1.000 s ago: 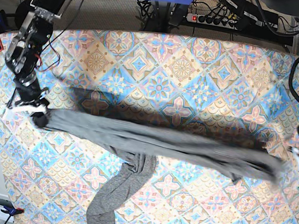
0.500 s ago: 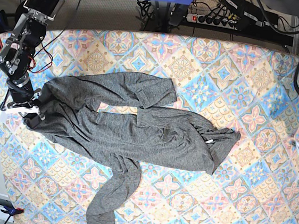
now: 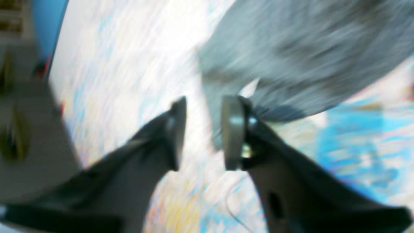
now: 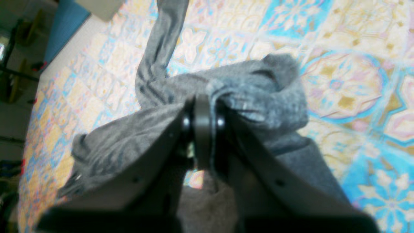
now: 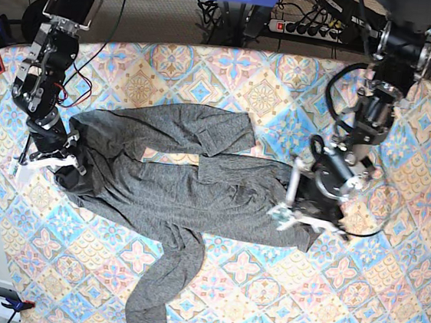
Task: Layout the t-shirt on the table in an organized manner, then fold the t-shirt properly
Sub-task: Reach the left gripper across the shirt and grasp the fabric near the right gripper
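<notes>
A: The right gripper (image 4: 203, 136)?
B: Clamped tight on a bunch of the shirt (image 5: 190, 182) at its right end.
A: And the left gripper (image 3: 203, 132)?
B: Jaws parted, nothing between them, at the shirt's left end.
A: How does the shirt lie?
B: Mid-table (image 5: 285, 88), long axis left to right; one sleeve runs along the far side, the other trails toward the near edge.

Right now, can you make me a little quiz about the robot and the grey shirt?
1. True or false: the right gripper is pinching the t-shirt.
2. The left gripper is: A) open B) shut on cloth.
3. What pattern covers the table?

Key: 1 true. 2 A, its fingers stand apart with nothing between them. 3 pastel diamond tiles with flower shapes.
</notes>
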You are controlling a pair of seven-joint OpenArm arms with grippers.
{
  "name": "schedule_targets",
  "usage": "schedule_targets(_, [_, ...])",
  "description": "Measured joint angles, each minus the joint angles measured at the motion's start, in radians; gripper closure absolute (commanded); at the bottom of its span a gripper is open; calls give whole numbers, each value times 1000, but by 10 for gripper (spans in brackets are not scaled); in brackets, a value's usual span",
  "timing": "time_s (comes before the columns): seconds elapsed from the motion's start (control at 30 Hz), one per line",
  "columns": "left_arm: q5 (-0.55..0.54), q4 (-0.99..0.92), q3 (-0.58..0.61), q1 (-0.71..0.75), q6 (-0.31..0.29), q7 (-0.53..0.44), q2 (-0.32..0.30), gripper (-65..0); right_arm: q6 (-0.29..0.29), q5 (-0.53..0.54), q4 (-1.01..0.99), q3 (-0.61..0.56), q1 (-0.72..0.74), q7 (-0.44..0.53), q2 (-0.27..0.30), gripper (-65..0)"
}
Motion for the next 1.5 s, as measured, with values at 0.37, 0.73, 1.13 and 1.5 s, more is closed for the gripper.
schedule_targets(0.37, [3,-210,130,-107,0,80,146,-356,-3,-4,-4,0,-5,-2,-2,0])
schedule_targets(0.73, [17,-391,138,-180,3,51,316,-356,1,0,-4,-2,-5,-4,-37,0])
schedule_targets(1.13, [18,-667,137,-190,4,-27,460,-356,0,0,-5,-1,-15,-3,-37,0])
schedule_targets(1.5, [-82,-776,137,-187,6,-73,475,-356,0,0,-5,-1,-16,-2,-37,0])
